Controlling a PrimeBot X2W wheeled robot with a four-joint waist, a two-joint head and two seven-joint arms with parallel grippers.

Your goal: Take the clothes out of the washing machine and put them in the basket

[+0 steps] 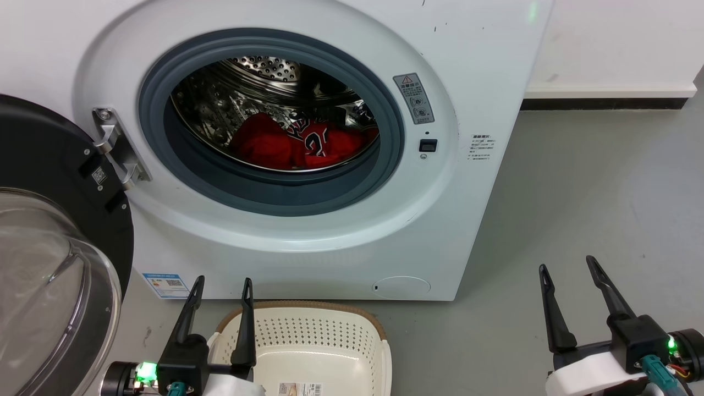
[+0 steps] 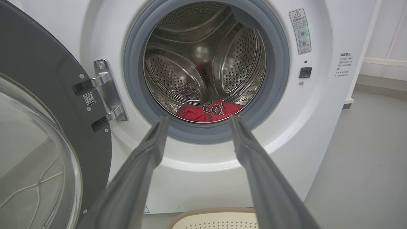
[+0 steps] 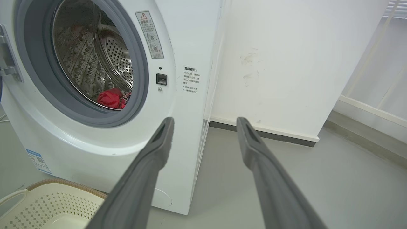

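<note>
The clothes (image 1: 297, 146), a plain red garment (image 1: 258, 144) and a red jersey (image 1: 322, 140) with numerals, lie heaped at the bottom of the steel drum (image 1: 258, 71) of the washing machine (image 1: 330, 247), whose glass door (image 1: 49, 231) stands wide open on the robot's left. The basket (image 1: 308, 330) sits on the floor (image 1: 577, 192) just in front of the machine, below the opening, and holds no garment.

The left end effector (image 1: 223, 281) hangs over the basket's left side, fingers apart with nothing between them, and points at the opening in its wrist view. The right end effector (image 1: 567, 264), likewise spread and empty, stands well off to the right.

Nothing is out yet, so the reach into the drum looks like the step in hand. The left arm seems the better placed. It should likely enter high enough to clear the grey rubber ring (image 1: 275, 192), keep off the door's hinge (image 1: 118, 148), dip onto the crest of the heap and pinch a thick fold, not a loose edge. One garment may drag the other. Lifting the catch over the ring's lower lip before drawing back should keep it from snagging.
</note>
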